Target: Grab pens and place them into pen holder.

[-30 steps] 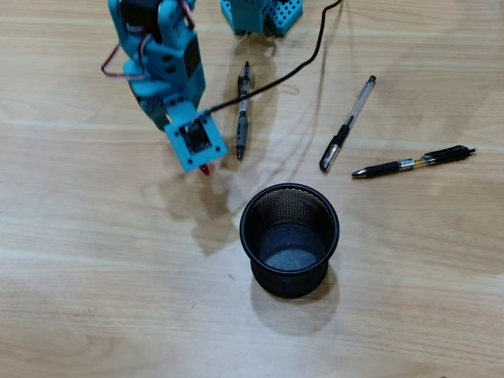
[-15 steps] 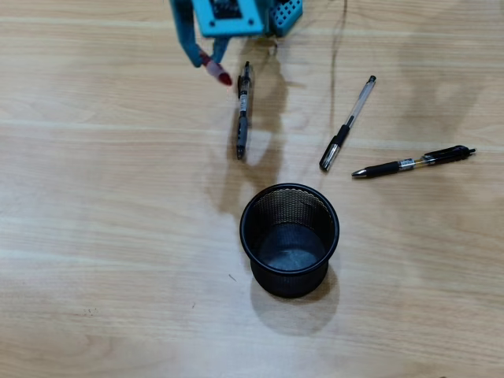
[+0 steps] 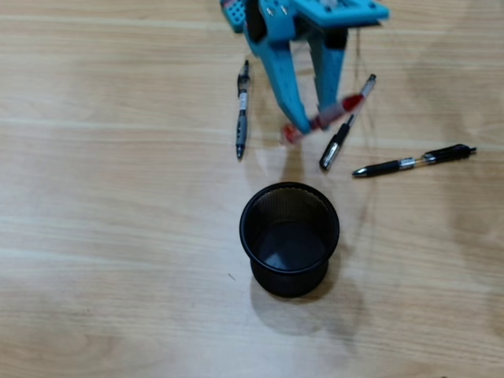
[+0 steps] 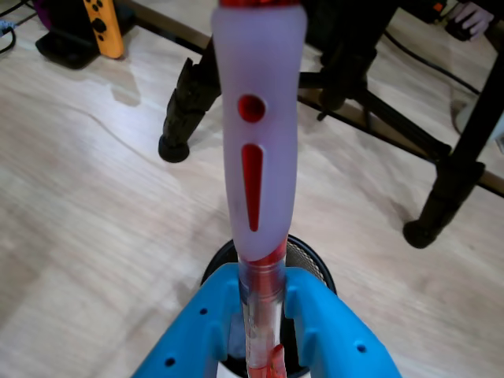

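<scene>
My claw [image 3: 315, 120] swung right, pinching the red pen [image 4: 258, 157] above the table, nearer the pen holder [image 3: 290, 236].

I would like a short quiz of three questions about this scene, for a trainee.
1. True or false: the holder already has a pen inside.
2. How many pens lie on the table?
3. What does the end effector hold? A) red pen B) black pen C) nothing

Key
1. False. The holder looks empty in the overhead view.
2. Three: the grey pen, the clear pen and the black pen.
3. A. The fingers are closed on the red pen.
</scene>
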